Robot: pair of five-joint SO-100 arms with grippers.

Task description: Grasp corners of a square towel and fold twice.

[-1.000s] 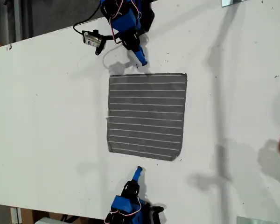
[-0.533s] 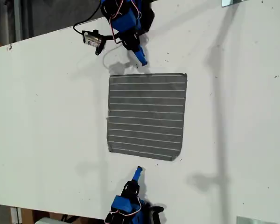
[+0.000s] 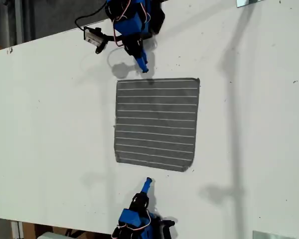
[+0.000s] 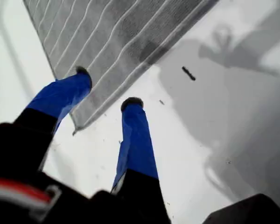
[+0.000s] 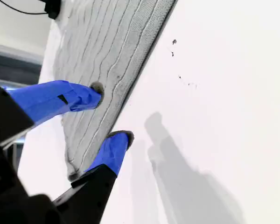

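Towel of dark grey soft cloth with thin white stripes (image 3: pixel 156 124) is noted flat on the white table (image 3: pixel 50 124), stripes parallel to the two edges faced by the arms; my first gripper (image 3: pixel 142 68), jaws parted, is just beside one edge near a rounded corner (image 4: pixel 75 128), and my second gripper (image 3: pixel 148 182), jaws also parted, is set slightly further off the opposite edge.

White table (image 3: pixel 50 124), black cable (image 3: pixel 87 22), small dark speck (image 4: pixel 188 73)

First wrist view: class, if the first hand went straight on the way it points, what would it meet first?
Most likely the towel: my first hand, open, points at its near edge beside a corner; its height above the cloth is unclear.
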